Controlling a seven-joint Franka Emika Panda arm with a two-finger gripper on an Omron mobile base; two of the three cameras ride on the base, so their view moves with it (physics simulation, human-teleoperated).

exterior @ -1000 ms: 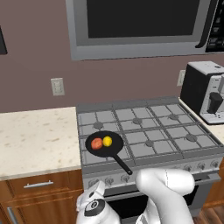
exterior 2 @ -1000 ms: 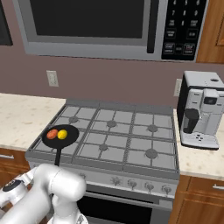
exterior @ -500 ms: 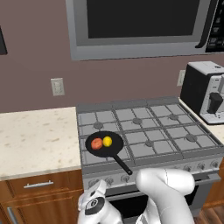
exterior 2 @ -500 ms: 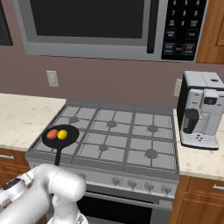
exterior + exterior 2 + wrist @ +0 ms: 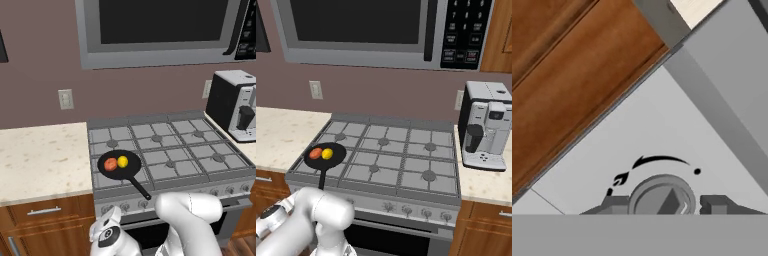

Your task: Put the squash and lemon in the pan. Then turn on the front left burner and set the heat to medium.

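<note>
The black pan (image 5: 131, 173) sits on the front left burner (image 5: 106, 181) with its handle pointing toward the stove's front edge. Inside it lie the orange-red squash (image 5: 110, 164) and the yellow lemon (image 5: 122, 161), side by side; both also appear as squash (image 5: 315, 153) and lemon (image 5: 327, 153). My gripper (image 5: 114, 215) is low at the stove's front panel, left end. In the hand view the gripper (image 5: 664, 204) is open, and a round grey knob (image 5: 662, 196) with a flame-and-arc marking sits between its fingertips (image 5: 615, 204).
More knobs (image 5: 143, 204) line the stove front. A coffee machine (image 5: 237, 107) stands on the right counter, a microwave (image 5: 160, 30) hangs above, and a pale counter (image 5: 40, 155) over wooden drawers (image 5: 45, 212) lies left of the stove.
The hand has crept slightly toward the stove's front panel; pan, squash and lemon have not moved.
</note>
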